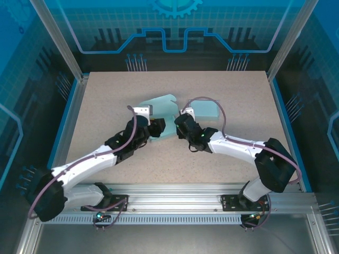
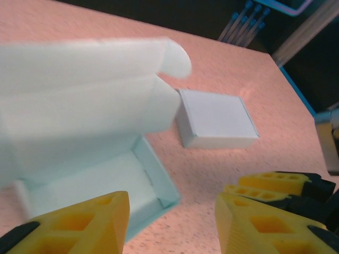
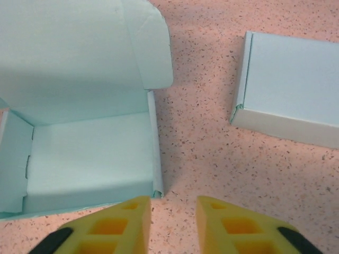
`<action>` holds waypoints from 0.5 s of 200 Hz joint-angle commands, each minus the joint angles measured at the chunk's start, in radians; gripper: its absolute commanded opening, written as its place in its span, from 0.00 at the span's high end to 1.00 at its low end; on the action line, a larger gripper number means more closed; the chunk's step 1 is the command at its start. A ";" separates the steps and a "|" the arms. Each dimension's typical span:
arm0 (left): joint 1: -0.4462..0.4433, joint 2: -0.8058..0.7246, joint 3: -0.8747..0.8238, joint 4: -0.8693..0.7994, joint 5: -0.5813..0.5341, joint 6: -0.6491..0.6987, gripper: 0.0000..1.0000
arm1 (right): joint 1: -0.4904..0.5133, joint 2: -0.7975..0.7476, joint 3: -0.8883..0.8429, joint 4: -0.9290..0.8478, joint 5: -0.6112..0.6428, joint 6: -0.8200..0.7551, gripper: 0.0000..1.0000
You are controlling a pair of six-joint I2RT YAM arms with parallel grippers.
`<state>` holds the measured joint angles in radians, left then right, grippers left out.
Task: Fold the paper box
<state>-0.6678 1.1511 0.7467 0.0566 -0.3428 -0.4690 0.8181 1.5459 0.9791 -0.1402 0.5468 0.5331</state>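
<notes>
Right wrist | right tool [image 3: 173, 206], left tool [image 2: 172, 206] parted, empty | closed box [image 3: 296, 84] near open paper box [image 3: 85, 153]

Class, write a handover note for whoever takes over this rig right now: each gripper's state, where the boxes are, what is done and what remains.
Left gripper: open, empty, hovering by the open box.
Right gripper: open, empty, just short of that box's right wall.
Open box: on the table, walls up, lid standing open.
Closed box: to its right, apart from it, shut.
Done: the tray walls are formed.
Left: probably fold the lid down and tuck it in.
</notes>
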 commanded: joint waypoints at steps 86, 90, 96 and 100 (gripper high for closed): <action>0.322 0.040 0.101 -0.303 0.111 0.367 0.41 | -0.217 0.134 0.331 -0.204 -0.437 -0.313 0.39; 0.326 0.051 0.104 -0.300 0.119 0.370 0.41 | -0.224 0.148 0.347 -0.213 -0.453 -0.321 0.39; 0.331 0.066 0.111 -0.295 0.132 0.377 0.41 | -0.234 0.169 0.372 -0.226 -0.469 -0.331 0.39; 0.335 0.076 0.116 -0.293 0.140 0.379 0.41 | -0.238 0.183 0.387 -0.233 -0.476 -0.338 0.39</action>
<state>-0.3534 1.1801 0.8078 -0.2337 -0.2981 -0.1898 0.6159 1.6531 1.2842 -0.2817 0.2150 0.2703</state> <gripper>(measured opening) 0.594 0.611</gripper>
